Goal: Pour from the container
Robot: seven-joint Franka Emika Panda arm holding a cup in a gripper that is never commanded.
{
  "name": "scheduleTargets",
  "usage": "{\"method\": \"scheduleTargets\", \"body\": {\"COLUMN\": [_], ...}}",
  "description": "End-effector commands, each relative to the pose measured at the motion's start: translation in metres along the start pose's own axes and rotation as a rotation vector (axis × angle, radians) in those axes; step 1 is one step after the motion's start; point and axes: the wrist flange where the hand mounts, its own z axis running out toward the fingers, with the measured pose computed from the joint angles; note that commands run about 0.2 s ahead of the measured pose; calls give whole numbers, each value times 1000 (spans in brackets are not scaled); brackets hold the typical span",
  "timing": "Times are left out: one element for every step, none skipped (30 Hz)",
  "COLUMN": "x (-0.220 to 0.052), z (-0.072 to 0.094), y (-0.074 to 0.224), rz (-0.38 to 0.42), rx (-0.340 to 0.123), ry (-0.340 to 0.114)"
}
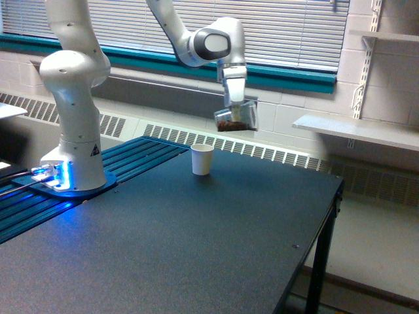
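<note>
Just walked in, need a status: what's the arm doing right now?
The Panda's end effector holds a clear plastic cup with dark brown granules at its bottom, raised above the black table. The cup sits up and toward the exterior view's right of a white paper cup standing on the table. Nothing is visibly pouring yet.

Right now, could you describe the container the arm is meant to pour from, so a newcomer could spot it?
Follow the white robot arm to its gripper, above the black table. The clear plastic cup it holds contains dark brown granules, unlike the opaque white paper cup standing on the table.
</note>
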Motion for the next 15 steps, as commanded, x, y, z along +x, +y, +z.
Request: {"method": "scheduleTargets", "body": {"x": [-25,-29,-32,-36,-40,-44,-48,-52,-56,-59,-63,-66,-70,-74,-78], "z": [-5,-6,-6,-7,-7,-7,-7,-7,-7,-7,-8,-9,-10,-10,-9], "y": [-3,-4,-4,-4,-5,-5,-5,-6,-5,-5,-5,-6,-7,-7,-7], "rz": [13,9,6,2,-2,-6,-10,-13,-17,-19,-22,-26,-30,-36,-40], "rx": [-20,-21,-24,-26,-28,-31,-32,-35,-40,-44,-45,-43,-44,-49,-51], "ry": [16,16,16,16,16,15,15,14,13,13,13,15,16,15,13]}}
